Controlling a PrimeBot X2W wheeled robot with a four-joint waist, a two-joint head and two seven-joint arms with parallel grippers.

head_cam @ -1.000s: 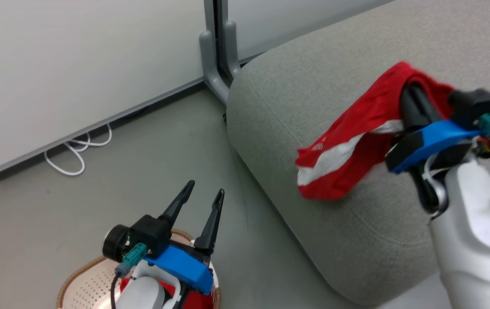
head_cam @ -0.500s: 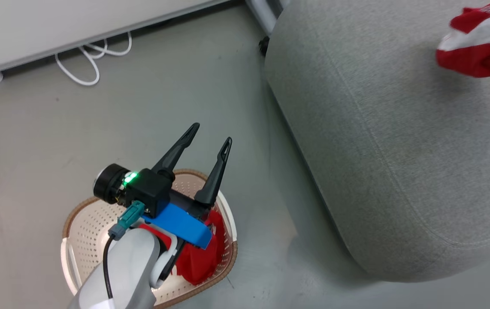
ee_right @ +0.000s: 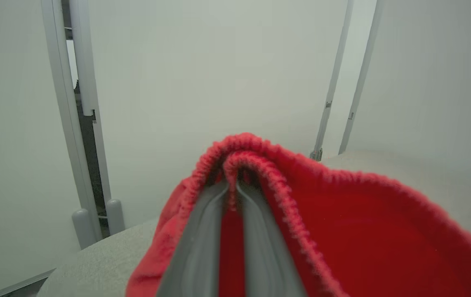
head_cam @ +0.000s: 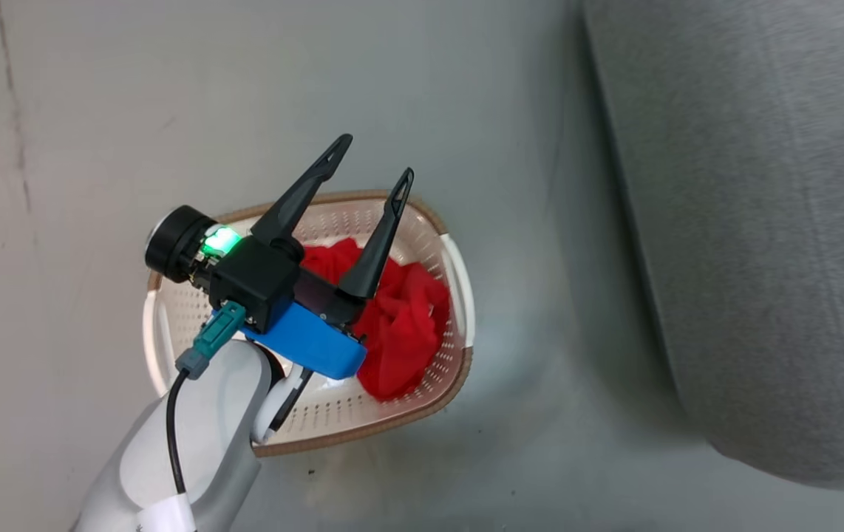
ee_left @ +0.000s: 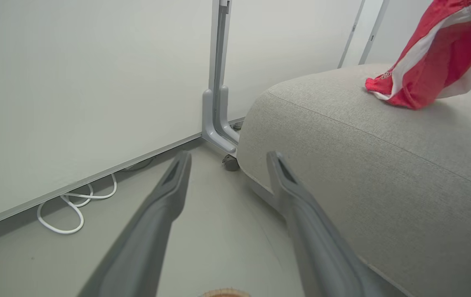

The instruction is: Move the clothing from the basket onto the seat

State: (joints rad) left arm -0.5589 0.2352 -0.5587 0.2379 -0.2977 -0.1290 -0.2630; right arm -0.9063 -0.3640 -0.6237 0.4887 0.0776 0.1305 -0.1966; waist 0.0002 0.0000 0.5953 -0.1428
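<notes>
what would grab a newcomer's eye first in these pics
First, the bright red clothing heap in the cream basket on the floor, below the open left gripper. Next, the red-and-white garment hanging over the grey seat, pinched in the shut right gripper.

You see your left hand with its two fingers spread wide, nothing between them, over the grey floor beside the seat. At upper right, red clothing with white stripes hangs down to the cushion top. A white cable loops by the wall; a sliver of basket rim shows at the bottom edge
</notes>
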